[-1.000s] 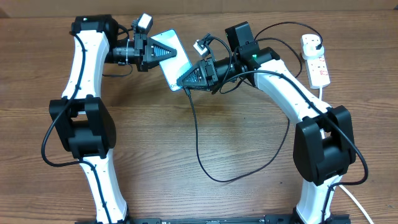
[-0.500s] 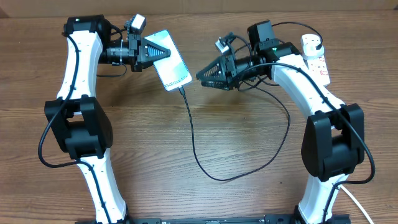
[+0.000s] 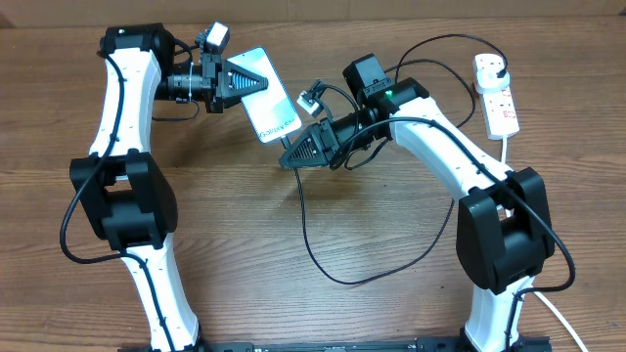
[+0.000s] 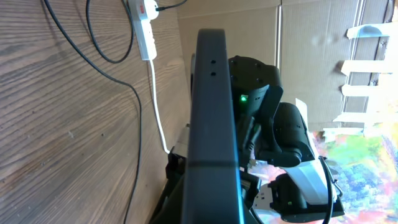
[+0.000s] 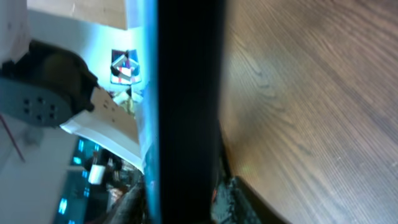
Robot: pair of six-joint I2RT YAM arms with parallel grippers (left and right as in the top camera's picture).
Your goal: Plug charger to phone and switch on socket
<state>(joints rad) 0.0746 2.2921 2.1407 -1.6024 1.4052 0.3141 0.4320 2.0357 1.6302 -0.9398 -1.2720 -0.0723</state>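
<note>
teal phone (image 3: 266,96), white socket (image 3: 497,98), black charger (image 3: 347,283)

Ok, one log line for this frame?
left fingers: shut on phone | right fingers: at phone's lower end, grip unclear | charger: trails onto table | socket: no arm near

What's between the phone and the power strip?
In the overhead view, the right arm and a stretch of the charger cable running to the socket.
</note>
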